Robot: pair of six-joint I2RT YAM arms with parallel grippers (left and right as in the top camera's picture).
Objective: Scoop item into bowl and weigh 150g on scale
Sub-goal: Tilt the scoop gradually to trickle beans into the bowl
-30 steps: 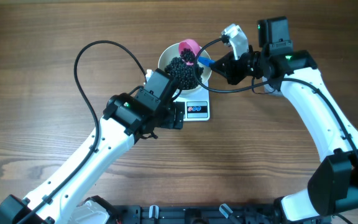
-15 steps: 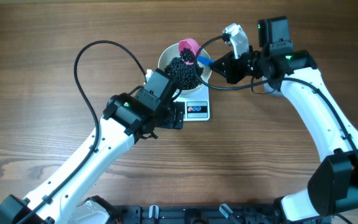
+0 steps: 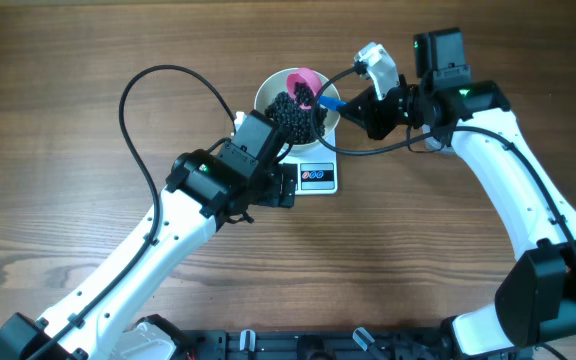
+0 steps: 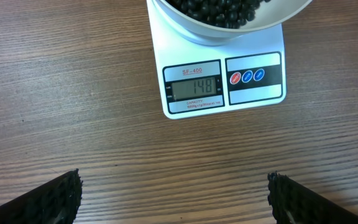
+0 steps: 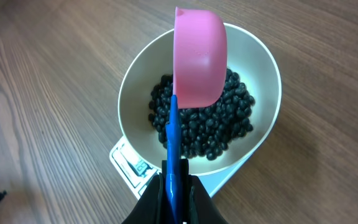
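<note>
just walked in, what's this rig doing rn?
It's weighing out black beans. The right claw is shut on the blue handle of a pink scoop, holding it over the white bowl, which sits on the kitchen scale with a heap of beans in it. The left claw is open and empty, hanging over the table in front of the scale. The display reads 148, just short of target.
</note>
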